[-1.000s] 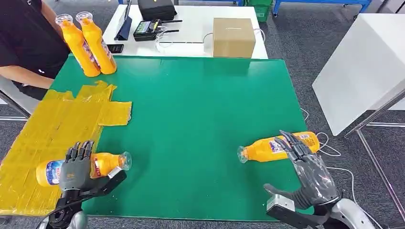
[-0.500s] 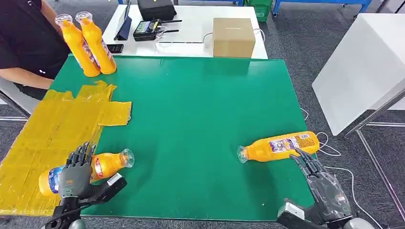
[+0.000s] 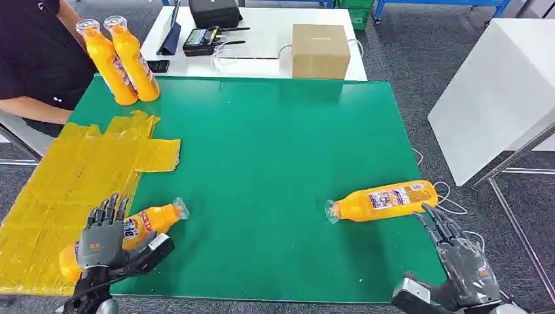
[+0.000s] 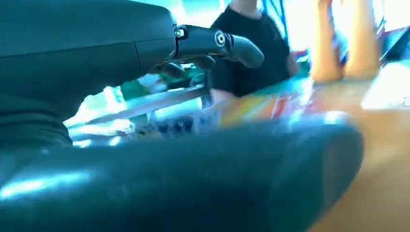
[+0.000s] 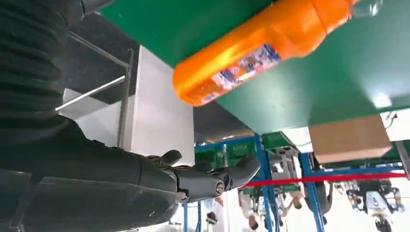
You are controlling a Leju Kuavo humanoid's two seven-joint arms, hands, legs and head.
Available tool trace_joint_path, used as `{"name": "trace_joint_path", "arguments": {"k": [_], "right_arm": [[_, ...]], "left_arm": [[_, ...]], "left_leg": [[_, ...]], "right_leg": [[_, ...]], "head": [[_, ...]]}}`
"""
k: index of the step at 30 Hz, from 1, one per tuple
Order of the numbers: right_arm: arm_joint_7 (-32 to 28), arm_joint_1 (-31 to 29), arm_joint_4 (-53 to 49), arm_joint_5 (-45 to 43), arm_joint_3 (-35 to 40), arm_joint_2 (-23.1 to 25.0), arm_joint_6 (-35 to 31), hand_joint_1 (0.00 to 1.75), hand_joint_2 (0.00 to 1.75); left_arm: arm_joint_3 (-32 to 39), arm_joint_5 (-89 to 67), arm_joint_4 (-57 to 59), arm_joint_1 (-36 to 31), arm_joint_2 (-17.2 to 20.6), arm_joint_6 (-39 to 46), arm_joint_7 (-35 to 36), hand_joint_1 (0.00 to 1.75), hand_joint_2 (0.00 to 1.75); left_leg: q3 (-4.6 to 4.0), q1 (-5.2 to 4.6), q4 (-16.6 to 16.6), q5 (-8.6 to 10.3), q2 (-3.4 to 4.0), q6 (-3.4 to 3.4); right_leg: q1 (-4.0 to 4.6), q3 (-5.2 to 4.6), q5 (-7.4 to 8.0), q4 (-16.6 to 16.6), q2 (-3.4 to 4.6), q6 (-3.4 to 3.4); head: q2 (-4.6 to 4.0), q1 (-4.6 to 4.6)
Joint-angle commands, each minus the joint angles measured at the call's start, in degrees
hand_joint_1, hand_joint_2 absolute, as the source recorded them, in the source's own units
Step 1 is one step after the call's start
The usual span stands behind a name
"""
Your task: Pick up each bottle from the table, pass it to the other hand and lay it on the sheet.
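Observation:
An orange bottle (image 3: 141, 226) lies slanted on the near edge of the yellow sheet (image 3: 65, 176), its cap end over the green table (image 3: 262, 163). My left hand (image 3: 99, 243) lies over its lower half with the fingers stretched out and the thumb alongside. In the left wrist view a gap shows between the fingers (image 4: 217, 41) and the bottle (image 4: 382, 145). A second orange bottle (image 3: 383, 201) lies on its side at the right. My right hand (image 3: 461, 261) is spread open at the near right edge, just short of that bottle (image 5: 251, 53), touching nothing.
Two more orange bottles (image 3: 121, 59) stand upright at the table's far left corner, beside a person in black (image 3: 33, 59). Behind the green table is a white table with a cardboard box (image 3: 319, 51) and electronics (image 3: 209, 26). A white panel (image 3: 491, 85) stands to the right.
My right hand has drawn back from the right bottle toward the near edge. My left hand has stayed in place, and the bottle under it has swung, base nearer and cap farther.

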Motion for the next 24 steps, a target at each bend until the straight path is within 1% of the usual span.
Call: {"name": "trace_joint_path", "arguments": {"k": [1,2,4,5,6,7,9,10,12,13,17,18,19,20,21,22,23,24], "right_arm": [[-1.3,-5.4,2.6,-0.4,-0.9,2.3,2.4,0.0,1.75],[-1.3,-5.4,2.6,-0.4,-0.9,2.3,2.4,0.0,1.75],[-1.3,-5.2,2.5,-0.4,-0.9,2.3,2.4,0.0,1.75],[-1.3,-5.0,2.3,-0.4,-0.9,2.2,2.4,0.0,1.75],[-1.3,-4.9,2.3,-0.5,-0.9,2.1,2.3,0.0,1.75],[-1.3,-4.6,2.1,-0.5,-0.8,1.8,2.2,0.0,1.75],[-1.3,-3.9,1.5,-0.5,-0.8,1.4,1.9,0.0,1.75],[-1.2,-3.4,1.1,-0.4,-1.0,1.3,1.7,0.0,1.75],[-1.0,-1.4,-0.3,-0.2,-1.9,1.7,0.7,0.0,1.75],[-1.0,-0.7,-0.9,-0.1,-2.1,1.8,0.3,0.0,1.75],[-1.0,-0.4,-1.1,-0.1,-2.2,1.8,0.2,0.0,1.75],[-0.9,-0.5,-1.0,0.0,-2.3,1.9,0.0,0.0,1.75],[-0.7,0.3,-1.4,0.5,-2.7,2.5,-0.4,0.0,1.75],[1.3,2.2,-0.5,-0.6,-2.2,3.0,2.8,0.0,1.75],[0.7,4.0,0.7,1.3,-1.4,3.5,0.1,0.0,1.75],[0.8,4.8,1.1,1.9,-1.0,3.4,-1.1,0.0,1.75],[1.0,5.5,1.3,2.1,-0.8,3.1,-2.1,0.0,1.75],[1.1,6.0,1.4,2.2,-1.2,3.0,-3.0,0.0,1.75]], "left_arm": [[-3.8,-3.6,19.4,-7.9,4.2,2.7,5.7,0.0,0.0],[-3.8,-3.6,19.4,-7.9,4.2,2.7,5.7,0.0,0.0],[-3.8,-3.6,19.2,-7.8,4.1,2.8,5.8,0.0,0.0],[-3.8,-3.6,18.8,-7.7,4.1,2.7,5.8,0.0,0.0],[-4.5,-3.6,18.4,-7.5,4.6,2.5,6.1,0.0,0.0],[-7.9,-3.6,18.5,-7.6,6.6,2.7,9.1,0.0,0.0],[-9.8,-3.6,18.8,-7.7,7.5,5.5,11.1,0.0,0.0],[-9.1,-3.6,18.2,-7.5,6.7,7.6,11.2,0.0,0.0],[-1.7,-1.4,13.9,-6.1,1.5,13.9,5.8,0.0,0.0],[-0.5,-1.9,11.7,-5.6,0.4,12.9,4.9,0.0,0.0],[-0.2,-2.2,10.7,-5.4,0.2,12.2,4.7,0.0,0.0],[0.8,1.9,9.5,-5.1,-1.1,16.3,2.2,0.0,0.0],[1.9,10.6,7.1,-4.4,-2.7,21.0,-3.8,0.0,0.0],[3.4,18.0,4.2,-1.8,-4.3,18.8,-8.9,0.0,0.0],[4.8,29.4,-0.5,0.7,-6.6,19.6,-17.3,0.0,0.0],[5.5,31.6,-4.2,2.1,-7.8,18.7,-19.6,0.0,0.0],[5.6,35.9,-8.5,3.2,-9.2,17.4,-22.6,0.0,0.0],[5.4,38.4,-13.3,4.5,-10.3,15.4,-23.7,0.0,0.0]], "left_leg": [[0.2,0.04,-0.1,0.07,-0.12,-0.03],[0.26,0.1,-0.1,0.07,-0.17,-0.06],[0.22,0.04,-0.1,0.07,-0.1,-0.05],[0.29,0.09,-0.1,0.05,-0.17,-0.06],[0.36,0.15,-0.1,0.0,-0.26,-0.07],[0.26,0.04,-0.1,0.06,-0.08,-0.03],[0.32,0.12,-0.1,0.03,-0.17,-0.07],[0.28,0.07,-0.1,0.05,-0.14,-0.05],[0.26,0.09,0.0,0.04,-0.14,-0.06],[0.18,0.03,0.0,0.05,-0.13,-0.04],[0.13,0.08,0.0,0.02,-0.22,-0.03],[0.13,0.05,0.0,0.03,-0.14,-0.03],[0.28,0.17,0.1,-0.08,-0.3,-0.05],[0.11,0.07,0.0,0.02,-0.11,-0.03],[0.2,0.13,0.0,-0.04,-0.24,-0.04],[0.13,0.09,0.0,-0.02,-0.21,-0.03],[0.23,0.12,0.0,-0.07,-0.3,-0.03],[0.13,0.12,0.1,-0.06,-0.28,-0.02]], "right_leg": [[0.04,0.18,0.07,-0.1,0.04,-0.19],[0.1,0.24,0.08,-0.1,0.08,-0.28],[0.04,0.2,0.04,-0.1,0.03,-0.17],[0.08,0.28,0.03,-0.1,0.04,-0.24],[0.14,0.37,0.0,-0.1,0.05,-0.35],[0.01,0.24,0.03,-0.1,0.05,-0.16],[0.09,0.33,0.02,-0.1,0.07,-0.27],[0.04,0.28,0.03,-0.1,0.04,-0.21],[0.06,0.25,0.02,-0.1,0.06,-0.24],[0.01,0.17,0.01,0.0,0.0,-0.16],[0.08,0.16,-0.01,0.0,-0.04,-0.2],[0.03,0.13,0.0,0.0,0.0,-0.16],[0.14,0.31,-0.06,0.0,0.06,-0.37],[0.05,0.12,0.01,0.0,0.04,-0.18],[0.11,0.26,-0.05,0.0,0.0,-0.26],[0.08,0.18,-0.04,-0.1,-0.05,-0.18],[0.1,0.29,-0.1,-0.1,-0.07,-0.25],[0.1,0.21,-0.08,0.0,-0.09,-0.2]], "head": [[0.0,0.0],[0.0,0.02],[0.0,0.02],[0.0,0.02],[0.0,0.02],[0.0,0.0],[0.0,0.02],[0.0,0.0],[0.0,0.02],[0.0,0.0],[0.0,0.02],[0.0,0.02],[0.0,0.02],[0.0,0.02],[0.0,0.02],[0.0,0.02],[0.0,0.02],[0.0,0.04]]}}
